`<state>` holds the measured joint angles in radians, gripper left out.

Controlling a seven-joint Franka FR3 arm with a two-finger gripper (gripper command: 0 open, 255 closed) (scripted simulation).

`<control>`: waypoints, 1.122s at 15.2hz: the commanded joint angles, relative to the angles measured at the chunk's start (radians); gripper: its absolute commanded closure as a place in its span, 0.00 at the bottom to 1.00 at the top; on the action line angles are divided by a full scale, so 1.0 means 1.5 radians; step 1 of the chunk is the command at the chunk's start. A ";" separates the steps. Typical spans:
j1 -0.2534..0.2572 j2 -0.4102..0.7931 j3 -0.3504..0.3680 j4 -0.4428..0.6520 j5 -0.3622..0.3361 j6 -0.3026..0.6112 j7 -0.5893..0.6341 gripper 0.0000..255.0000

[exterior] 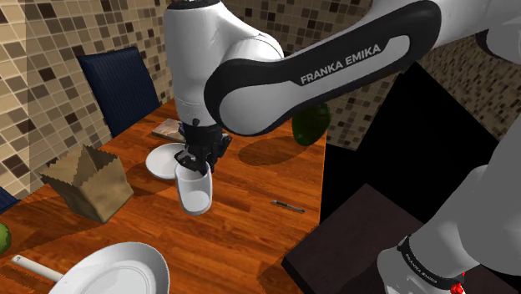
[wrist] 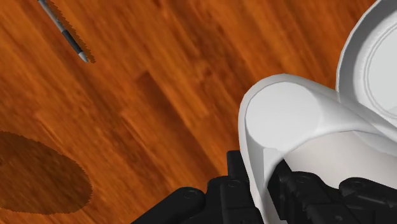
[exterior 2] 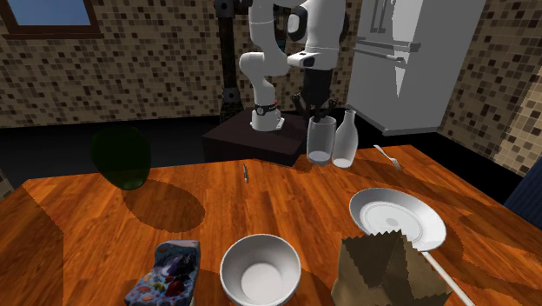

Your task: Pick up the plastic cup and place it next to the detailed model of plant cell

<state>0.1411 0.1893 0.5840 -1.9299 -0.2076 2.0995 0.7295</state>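
Black fingers (wrist: 234, 173) are closest. They pinch the wall of the white cup (wrist: 286, 118) at its rim, one finger inside and one outside. So the cup hangs below the fingers, with its bottom end away from them, and it looks tipped a little. I think it is up off the brown worktop (exterior: 250, 217), but I can't be sure.

Only one side of the cup is held, so it could slip out or swing if the arm goes fast.

Past the cup, toward the shoulder view's left, sits a white bowl (exterior: 163, 159). The cup is well short of it but could bump it on the way.

Farther off, near the far edge of the worktop, lies the chunky plant cell model (exterior: 169, 128). The cup must come down beside it, not on it. If the cup lands tipped, it may fall over and roll.

A small pen (exterior: 286, 205) lies to the right, well apart.
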 commanded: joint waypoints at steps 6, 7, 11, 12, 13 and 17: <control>-0.018 -0.008 -0.009 0.032 0.011 -0.034 -0.038 1.00; -0.026 -0.003 -0.015 0.038 0.010 -0.035 -0.052 1.00; -0.055 0.023 -0.038 0.072 0.002 -0.041 -0.104 1.00; -0.062 0.031 -0.044 0.083 -0.001 -0.043 -0.116 1.00; -0.068 0.039 -0.049 0.094 -0.003 -0.045 -0.129 1.00; -0.091 0.079 -0.070 0.149 -0.015 -0.059 -0.176 1.00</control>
<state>0.0128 0.2934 0.4858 -1.7332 -0.2263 2.0216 0.4850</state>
